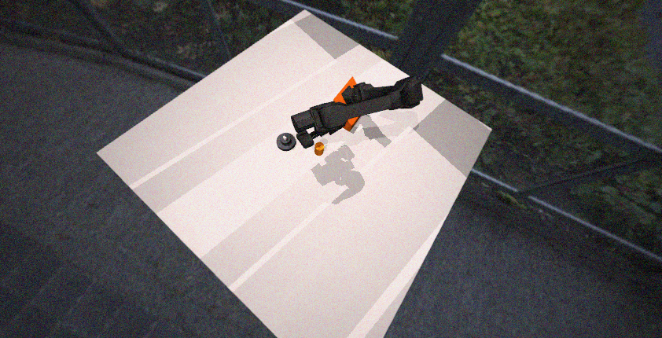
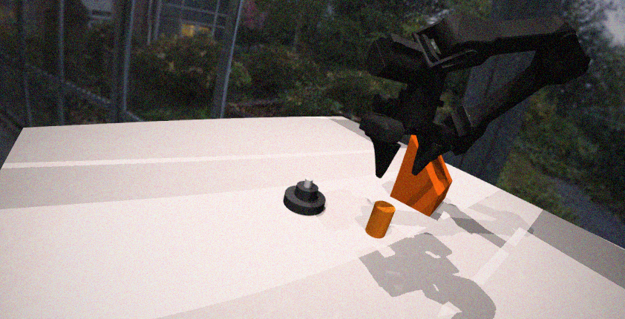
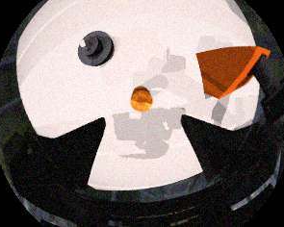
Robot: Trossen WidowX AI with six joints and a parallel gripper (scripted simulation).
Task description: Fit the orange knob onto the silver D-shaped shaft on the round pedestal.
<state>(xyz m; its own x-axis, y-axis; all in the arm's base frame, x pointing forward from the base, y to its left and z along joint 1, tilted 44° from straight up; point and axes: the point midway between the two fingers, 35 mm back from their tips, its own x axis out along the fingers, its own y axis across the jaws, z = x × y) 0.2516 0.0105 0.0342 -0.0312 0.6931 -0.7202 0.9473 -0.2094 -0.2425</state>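
The black parallel-jaw gripper (image 2: 396, 174) (image 3: 142, 120) gapes empty above the upright orange cylindrical knob (image 1: 318, 148) (image 2: 380, 219) (image 3: 142, 99), which stands lower, on its near side.

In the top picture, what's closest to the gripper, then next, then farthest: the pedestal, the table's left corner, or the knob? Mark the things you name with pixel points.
1. Knob (image 1: 318, 148) (image 2: 379, 220) (image 3: 142, 100), just below the gripper (image 1: 313, 135) (image 2: 396, 175) (image 3: 142, 120)
2. Pedestal (image 1: 281, 145) (image 2: 301, 207) (image 3: 106, 58), to its left
3. Table's left corner (image 1: 103, 153), far left
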